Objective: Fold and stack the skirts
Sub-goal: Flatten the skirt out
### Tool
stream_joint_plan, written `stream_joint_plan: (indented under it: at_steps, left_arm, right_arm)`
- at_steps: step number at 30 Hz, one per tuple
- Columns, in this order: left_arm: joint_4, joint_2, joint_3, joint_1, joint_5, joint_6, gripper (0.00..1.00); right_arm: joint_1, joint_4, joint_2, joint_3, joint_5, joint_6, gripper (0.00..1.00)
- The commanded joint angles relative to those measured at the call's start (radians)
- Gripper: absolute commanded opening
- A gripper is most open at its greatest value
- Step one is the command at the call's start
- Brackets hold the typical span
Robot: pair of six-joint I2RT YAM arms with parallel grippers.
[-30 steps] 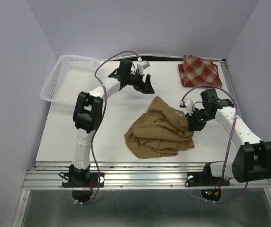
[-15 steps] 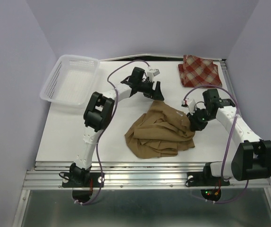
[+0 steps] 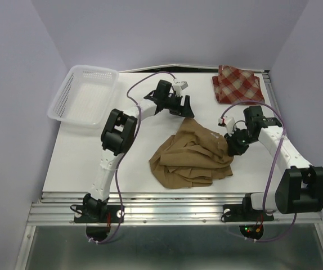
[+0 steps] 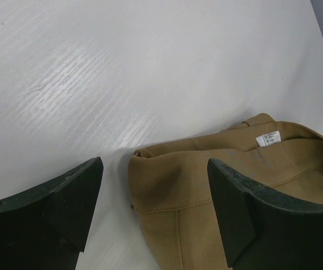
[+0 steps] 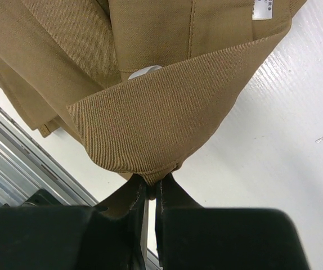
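Plaid skirt (image 3: 237,84) is found folded at the far right of the table (image 3: 94,157); that part is judged done. Tan skirt (image 3: 192,157) lies crumpled mid-table, yet to be folded and stacked. Its right edge is pinched by the right gripper (image 5: 150,181). Left gripper (image 4: 153,169), spread wide, is poised over the skirt's far corner; a second earlier it was held farther left, toward the basket (image 3: 57,106).

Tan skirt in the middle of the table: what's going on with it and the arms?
The right gripper is shut on a pinched fold of the crumpled tan skirt. The left gripper is open, its fingers either side of the skirt's far corner, not yet gripping. The plaid skirt lies folded at the table's far right.
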Motion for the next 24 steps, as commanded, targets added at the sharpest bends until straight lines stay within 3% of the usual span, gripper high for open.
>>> stream_joint_plan:
  at_steps: [1,7,10,13,14,16,17,18,24]
  left_arm:
    - [0.03,0.018,0.061,0.014,0.067,-0.044,0.85]
    - [0.168,0.02,-0.017,0.004,0.232,-0.163,0.79]
    - [0.187,0.04,-0.019,0.006,0.262,-0.213,0.66]
    - [0.225,0.046,-0.031,0.015,0.272,-0.254,0.49]
    - [0.248,0.043,-0.036,0.021,0.269,-0.265,0.36]
    - [0.267,0.032,-0.036,0.038,0.265,-0.289,0.23]
    - [0.256,0.012,-0.025,0.056,0.254,-0.285,0.08]
    - [0.239,-0.006,-0.016,0.07,0.243,-0.268,0.0]
    - [0.014,-0.253,0.076,0.176,0.127,-0.019,0.0]
  right_arm:
    - [-0.019,-0.007,-0.005,0.018,-0.002,-0.007,0.01]
    - [-0.028,-0.004,0.019,0.029,-0.013,-0.004,0.01]
    - [-0.04,-0.004,0.033,0.047,-0.027,0.007,0.01]
    - [-0.06,0.002,0.042,0.075,-0.04,0.016,0.01]
    - [-0.071,0.005,0.045,0.084,-0.048,0.017,0.01]
    - [-0.082,0.011,0.057,0.129,-0.053,0.027,0.01]
    - [-0.097,0.016,0.064,0.147,-0.057,0.033,0.01]
    - [-0.106,0.017,0.071,0.17,-0.063,0.037,0.01]
    - [-0.171,0.046,0.171,0.465,-0.135,0.114,0.01]
